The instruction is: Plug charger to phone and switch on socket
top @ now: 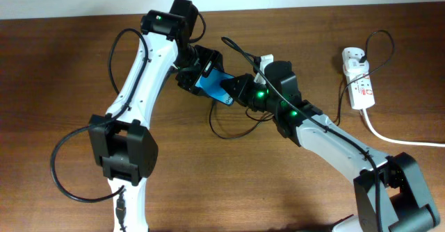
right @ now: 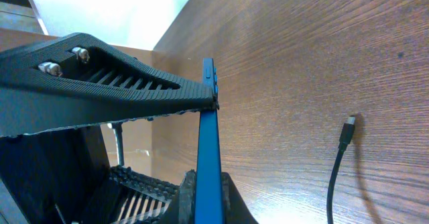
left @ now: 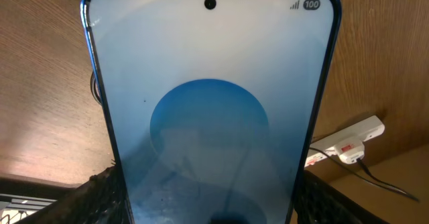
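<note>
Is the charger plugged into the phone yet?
No. The charger tip lies loose on the table, apart from the phone.

The table (top: 83,65) was brown wood-grain, faintly sheened. The phone (left: 211,117) had a glossy glass screen. The socket (top: 359,79) looked smooth white plastic; gripper fingers (right: 107,90) were ribbed matt black.

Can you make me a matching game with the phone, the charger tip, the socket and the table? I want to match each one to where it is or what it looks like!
1. phone
2. charger tip
3. socket
4. table

A. white, far right
B. brown wood
C. held up between both arms
D. lying loose on the wood

Pairs: 1-C, 2-D, 3-A, 4-B
</note>
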Available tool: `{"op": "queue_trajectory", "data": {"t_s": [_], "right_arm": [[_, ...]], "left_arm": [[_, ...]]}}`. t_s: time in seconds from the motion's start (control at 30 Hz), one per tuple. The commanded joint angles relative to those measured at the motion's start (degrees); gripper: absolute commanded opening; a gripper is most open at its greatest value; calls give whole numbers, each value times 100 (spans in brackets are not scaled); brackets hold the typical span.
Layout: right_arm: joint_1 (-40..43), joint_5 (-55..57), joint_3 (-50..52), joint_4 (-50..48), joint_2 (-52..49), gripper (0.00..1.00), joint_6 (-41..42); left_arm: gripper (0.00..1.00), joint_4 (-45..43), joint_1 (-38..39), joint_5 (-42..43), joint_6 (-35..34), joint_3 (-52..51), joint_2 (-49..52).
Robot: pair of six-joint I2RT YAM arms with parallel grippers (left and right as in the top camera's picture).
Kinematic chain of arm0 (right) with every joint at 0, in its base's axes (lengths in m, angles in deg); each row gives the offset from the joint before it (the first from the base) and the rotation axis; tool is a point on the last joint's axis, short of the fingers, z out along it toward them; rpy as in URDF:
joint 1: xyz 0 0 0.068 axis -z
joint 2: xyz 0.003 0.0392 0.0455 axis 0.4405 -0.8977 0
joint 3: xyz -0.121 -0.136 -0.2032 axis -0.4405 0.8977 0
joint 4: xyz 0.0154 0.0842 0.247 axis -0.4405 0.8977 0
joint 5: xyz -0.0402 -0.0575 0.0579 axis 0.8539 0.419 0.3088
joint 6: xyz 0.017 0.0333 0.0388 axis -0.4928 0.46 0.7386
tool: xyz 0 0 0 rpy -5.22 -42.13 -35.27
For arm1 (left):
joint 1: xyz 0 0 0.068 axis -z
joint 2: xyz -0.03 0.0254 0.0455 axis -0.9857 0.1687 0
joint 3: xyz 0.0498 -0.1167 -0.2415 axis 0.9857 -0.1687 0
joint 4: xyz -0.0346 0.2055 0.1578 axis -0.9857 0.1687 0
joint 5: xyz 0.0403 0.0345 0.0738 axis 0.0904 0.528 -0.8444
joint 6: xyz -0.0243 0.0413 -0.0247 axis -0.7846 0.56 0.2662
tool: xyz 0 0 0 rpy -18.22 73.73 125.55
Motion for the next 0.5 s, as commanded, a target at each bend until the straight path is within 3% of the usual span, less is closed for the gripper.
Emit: {"op": "queue_trajectory", "data": {"t_s": [0.0,0.23,0.37,0.47], "right_arm": [[236,-389,-48,-50,-7,4,-55],[411,-551,-48,-46,-7,4,227],[411,-599,-48,-55,-7,4,243],[411,-638,-48,-63,-7,4,245]], "left_arm": [[20,17,22,81,-79,127,4],[74,17,17,83,-76,127,4],[100,24,17,85,-72,127,4],[99,22,17,87,-28,127,4]]}}
